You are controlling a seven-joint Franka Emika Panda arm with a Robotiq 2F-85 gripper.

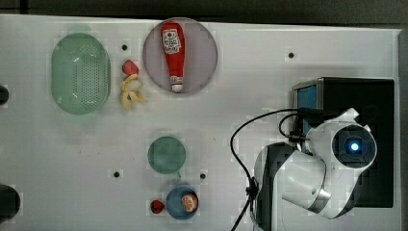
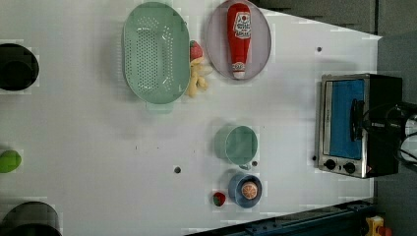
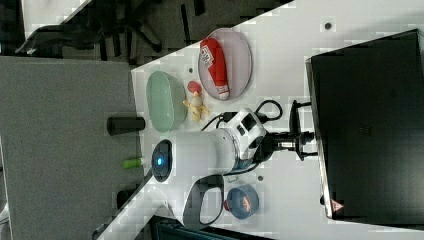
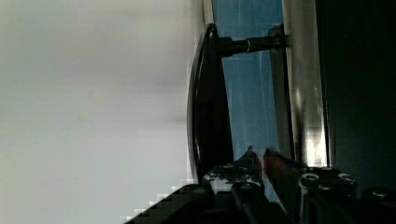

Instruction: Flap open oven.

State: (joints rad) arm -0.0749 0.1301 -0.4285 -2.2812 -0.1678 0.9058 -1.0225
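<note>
The oven (image 2: 344,123) stands at the left view's right, its blue-tinted door (image 4: 247,93) closed against the silver frame. Its black top (image 3: 370,125) takes up the right view's right side. The black bar handle (image 4: 205,102) stands off the door on a post. My gripper (image 4: 259,154) reaches the oven's front edge (image 3: 305,142). Its fingertips (image 4: 250,156) sit in the space between the handle and the door glass, drawn almost together with nothing between them. The handle lies beside the fingers, not inside them. In the top view my arm (image 1: 327,163) covers part of the oven (image 1: 365,91).
On the white table (image 1: 240,86) lie a ketchup bottle (image 1: 173,53) on a round plate (image 1: 202,53), a green colander (image 1: 79,72), a toy banana (image 1: 131,92), a green cup (image 1: 166,154) and a blue bowl (image 1: 180,202) holding an orange. All are well away from the oven.
</note>
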